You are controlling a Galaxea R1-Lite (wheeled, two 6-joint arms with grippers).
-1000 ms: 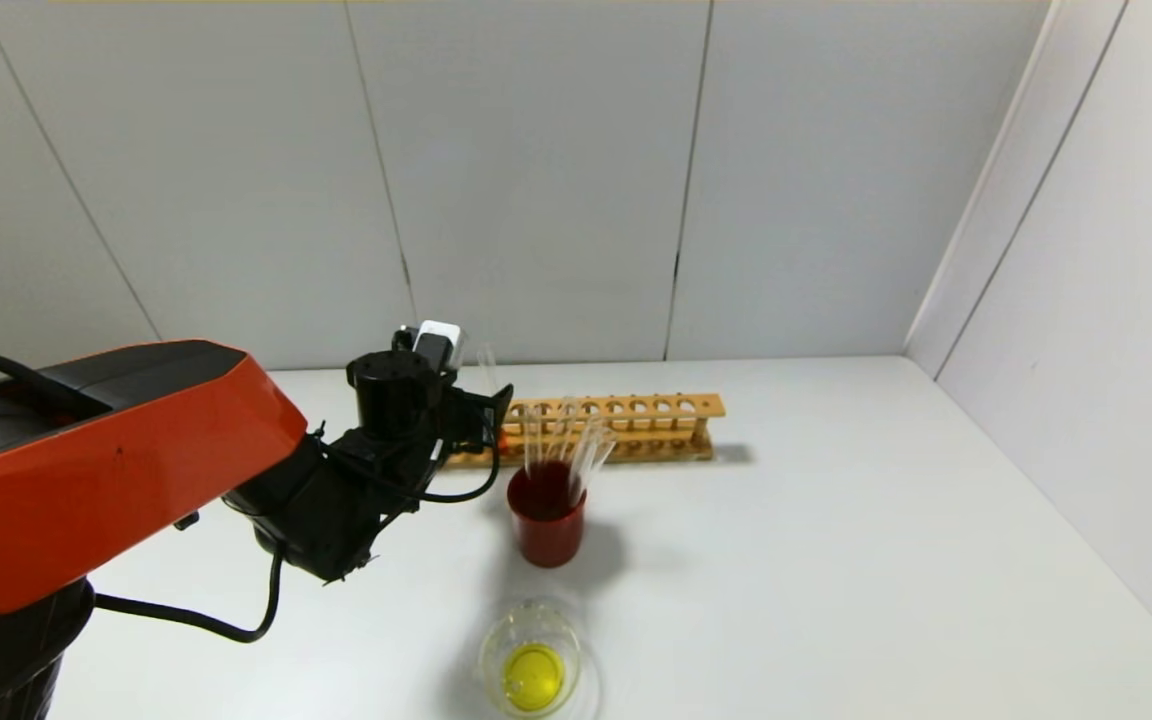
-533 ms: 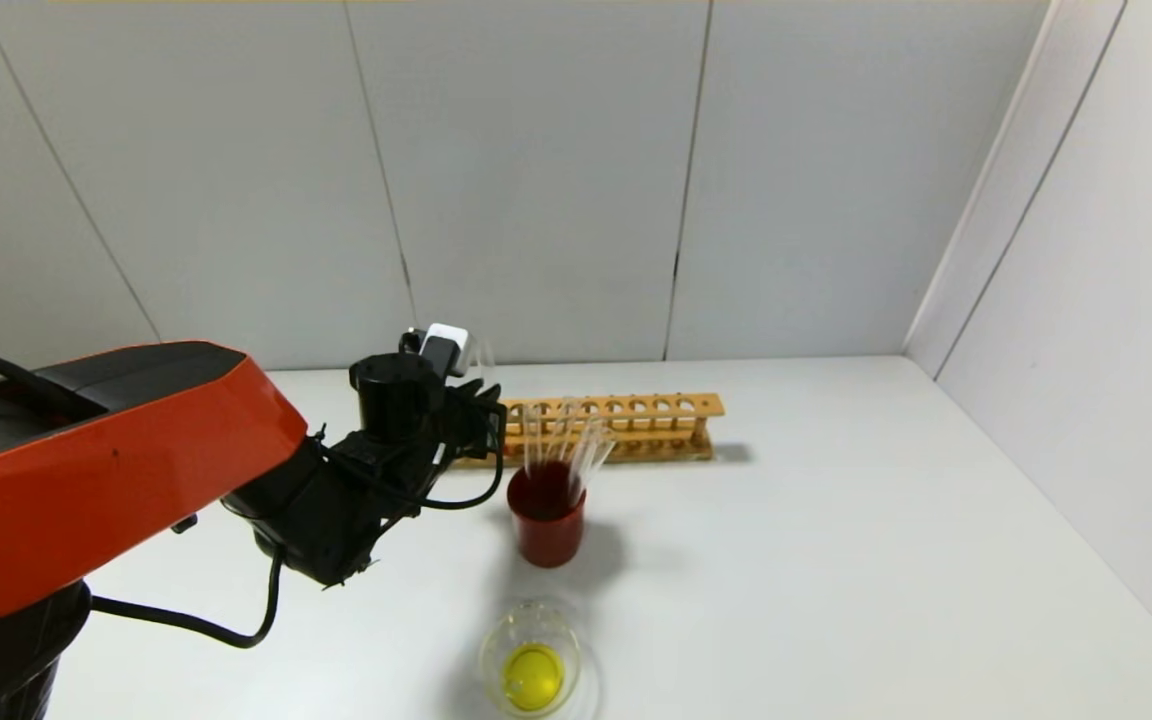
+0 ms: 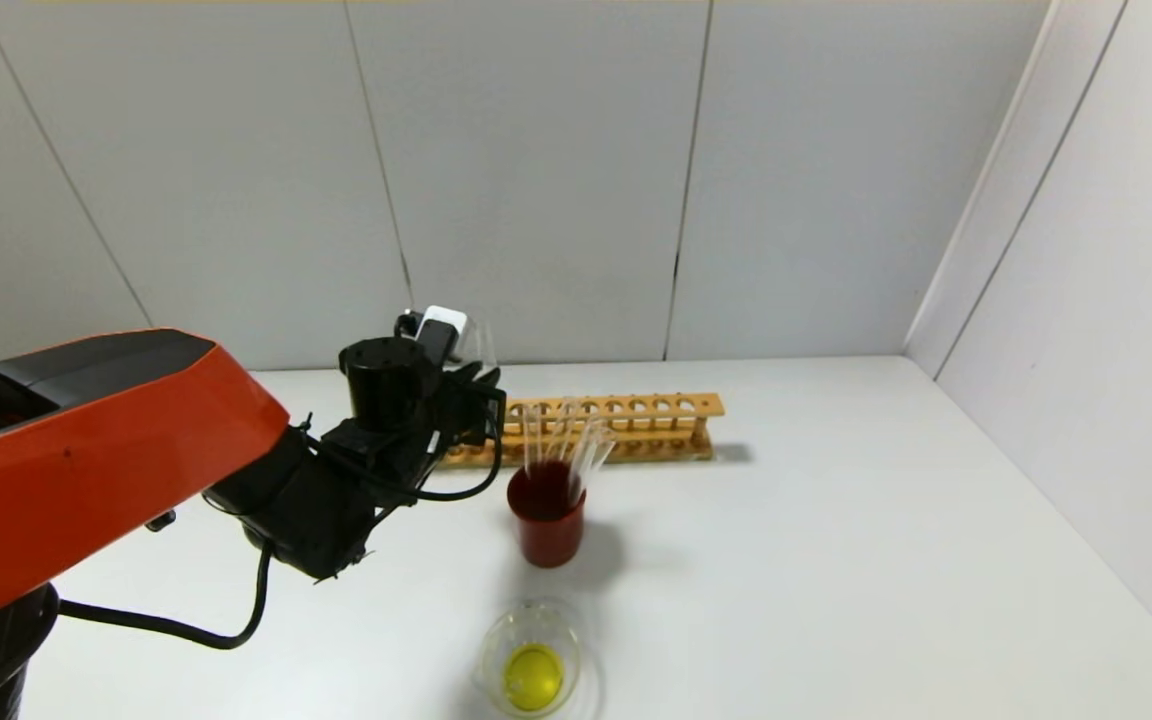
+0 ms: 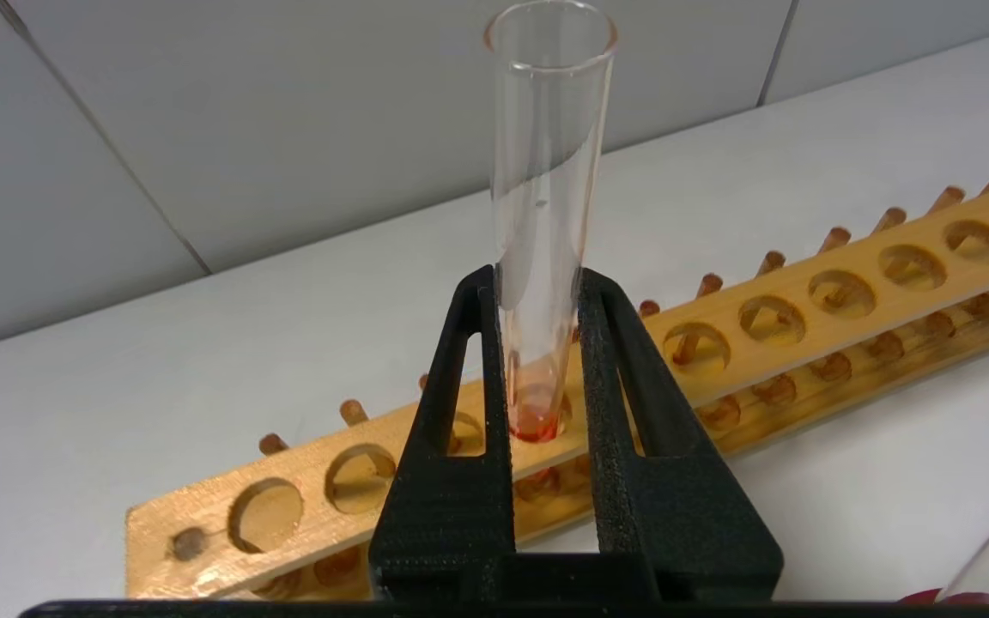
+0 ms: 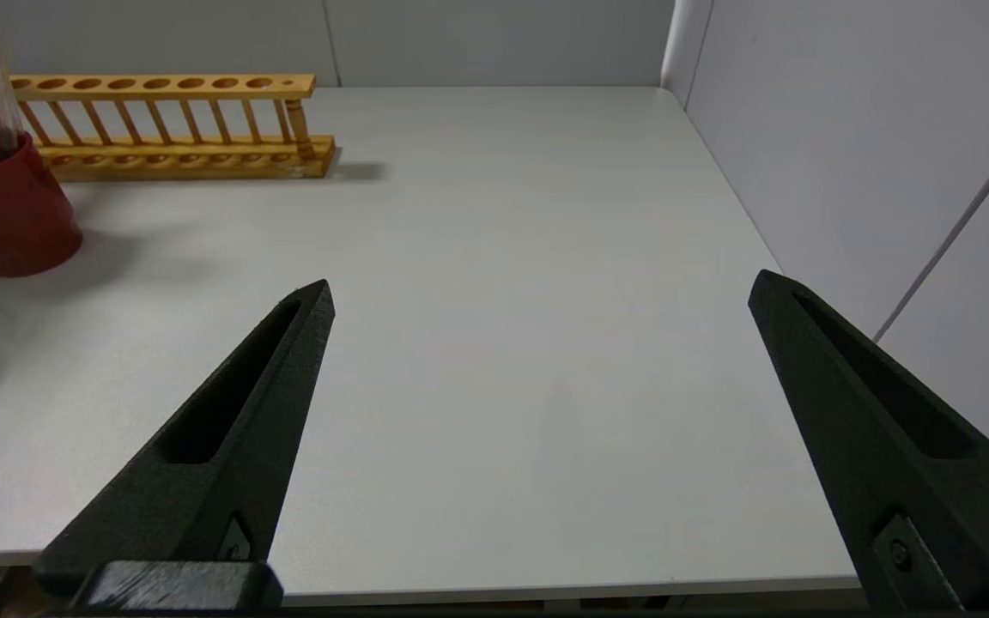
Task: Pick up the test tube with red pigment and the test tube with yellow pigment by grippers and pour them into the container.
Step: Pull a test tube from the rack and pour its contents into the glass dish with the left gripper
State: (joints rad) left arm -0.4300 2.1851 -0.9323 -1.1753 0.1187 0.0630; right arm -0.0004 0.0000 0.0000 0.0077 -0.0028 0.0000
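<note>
My left gripper [image 4: 537, 279] is shut on the test tube with red pigment [image 4: 546, 172], gripping it low on the glass. The tube stands upright with its mouth up. A little red liquid [image 4: 536, 422] lies in its round base, right at a hole in the wooden rack [image 4: 803, 326]. In the head view the left gripper [image 3: 481, 400] is at the rack's left end and the tube [image 3: 484, 345] pokes up above it. The container [image 3: 488, 645] stands near the front edge with yellow liquid in it. The test tube with yellow pigment is out of view. My right gripper [image 5: 542, 283] hangs open over bare table.
A dark-red cup [image 3: 548, 530] holding several clear tubes stands between the rack [image 3: 626, 425] and the container. Walls close the table at the back and the right. The cup [image 5: 9, 215] and the rack [image 5: 168, 120] lie far from the right gripper.
The left gripper has shut on the red-pigment tube and risen slightly at the rack's left end. The tube's top now stands a little higher.
</note>
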